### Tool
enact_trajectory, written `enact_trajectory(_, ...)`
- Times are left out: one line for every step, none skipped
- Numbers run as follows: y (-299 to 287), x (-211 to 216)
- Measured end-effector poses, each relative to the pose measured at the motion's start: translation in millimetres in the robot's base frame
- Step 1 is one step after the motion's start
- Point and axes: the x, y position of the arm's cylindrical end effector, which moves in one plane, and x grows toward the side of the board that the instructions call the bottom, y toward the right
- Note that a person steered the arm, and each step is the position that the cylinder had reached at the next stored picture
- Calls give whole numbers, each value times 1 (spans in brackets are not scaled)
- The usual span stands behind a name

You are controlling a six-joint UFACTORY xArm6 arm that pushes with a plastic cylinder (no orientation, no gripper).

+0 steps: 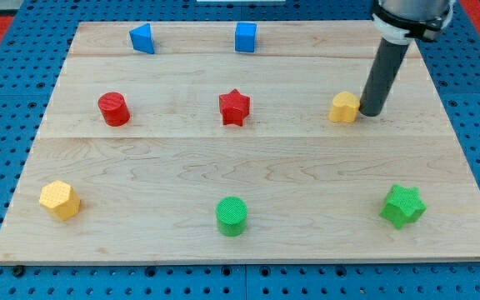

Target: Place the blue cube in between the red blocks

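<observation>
1. Wooden board (248, 167) on blue pegboard (7, 100).
2. Blue cube (246, 37) at the view's top, well apart from red cylinder (114, 109) and red star (234, 107).
3. My tip (370, 112), a clawless rod, touches the yellow block's (345, 107) right side.

My arm (411, 17) is cut off by the view's top edge. My tip (368, 113) sits partly behind the yellow block (345, 107), near the board's right edge.

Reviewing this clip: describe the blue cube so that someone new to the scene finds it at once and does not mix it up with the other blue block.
Start at the wooden board and follow its edge along the view's top, where two blue blocks sit. The blue cube is the one nearer the view's right, almost straight above the red star. Its square faces set it apart from the slanted, wedge-like blue block to its left.
</observation>
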Motion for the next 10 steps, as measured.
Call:
enact_trajectory(1,0)
enact_trajectory(32,-35)
enact_trajectory(68,-72)
enact_trajectory(68,-118)
enact_trajectory(68,-148)
enact_trajectory(76,-167)
enact_trajectory(71,-172)
enact_trajectory(58,-204)
enact_trajectory(-9,-197)
enact_trajectory(-57,-198)
